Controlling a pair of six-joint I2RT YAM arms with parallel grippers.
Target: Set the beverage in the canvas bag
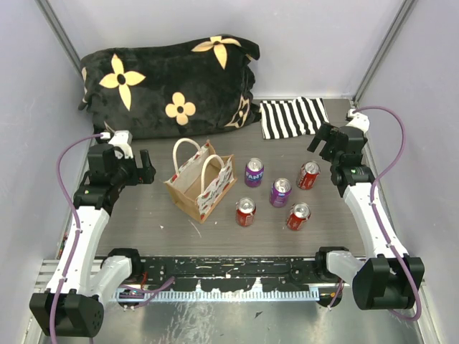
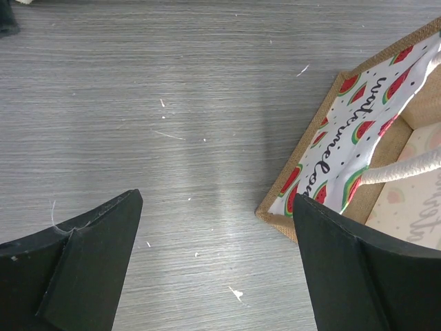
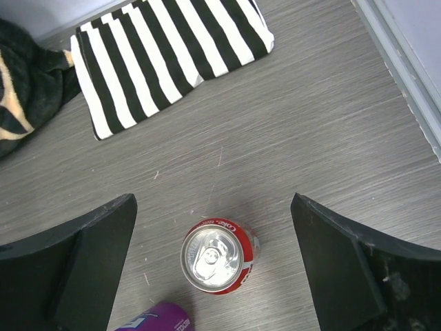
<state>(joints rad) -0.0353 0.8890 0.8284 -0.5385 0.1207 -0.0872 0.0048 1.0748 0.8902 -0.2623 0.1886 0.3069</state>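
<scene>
Top: canvas bag (image 1: 201, 188) upright, mouth open, nothing visible inside. Red cola can (image 1: 308, 174) stands farthest right of the bag, four other cans (image 1: 280, 192) between. Left gripper (image 1: 147, 172) just left of the bag, right gripper (image 1: 318, 142) beyond that can. Left wrist: jaws spread wide, empty, bag's watermelon panel alongside. Right wrist: jaws spread, empty, can upright below them. Likely rigid, thin-walled, slick, hefty if full; take mid-body, firm without denting.

On the table (image 1: 136, 215) the canvas bag (image 1: 201, 180) stands left of five cans (image 1: 280, 192) — three farther back, two nearer the arms — while the cushion (image 1: 168, 86) lies behind the bag along the back wall, a folded cloth (image 1: 292, 117) just to its right.
</scene>
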